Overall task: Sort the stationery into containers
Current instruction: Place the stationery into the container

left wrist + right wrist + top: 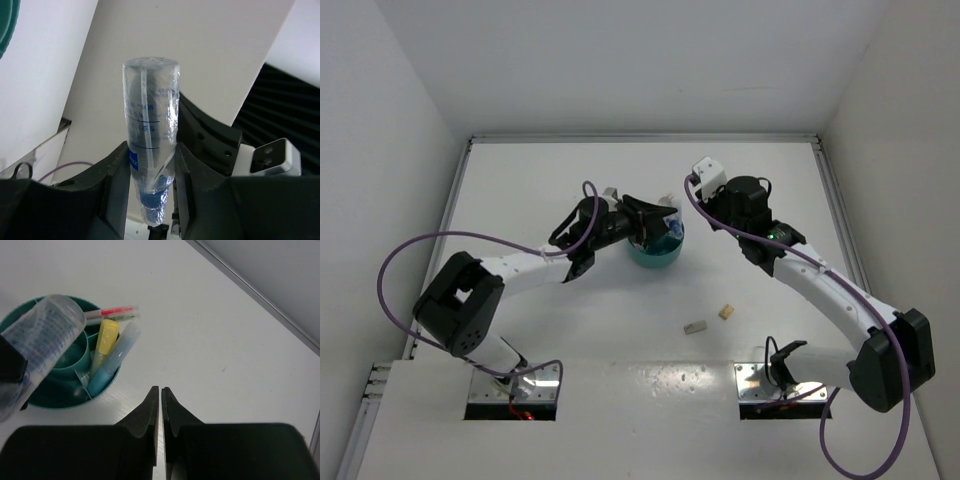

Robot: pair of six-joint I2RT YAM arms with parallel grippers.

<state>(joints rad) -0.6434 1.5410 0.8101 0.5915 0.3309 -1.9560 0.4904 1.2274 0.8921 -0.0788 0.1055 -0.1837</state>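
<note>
White table (620,340), two blocks (695,327) (726,312), left tool (151,155) pinching one bottle (150,100), right tool (160,395) closed

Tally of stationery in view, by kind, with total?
Thin pens: 2 (pink pen, second pen)
Stubby markers: 2 (yellow marker, pale blue marker)
Small blocks: 2 (tan block, grey block)
Clear bottle: 1, in left gripper
Total: 7

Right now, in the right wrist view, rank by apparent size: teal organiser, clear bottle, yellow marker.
1. teal organiser
2. clear bottle, though it looks nearer the camera, so unsure
3. yellow marker
</note>
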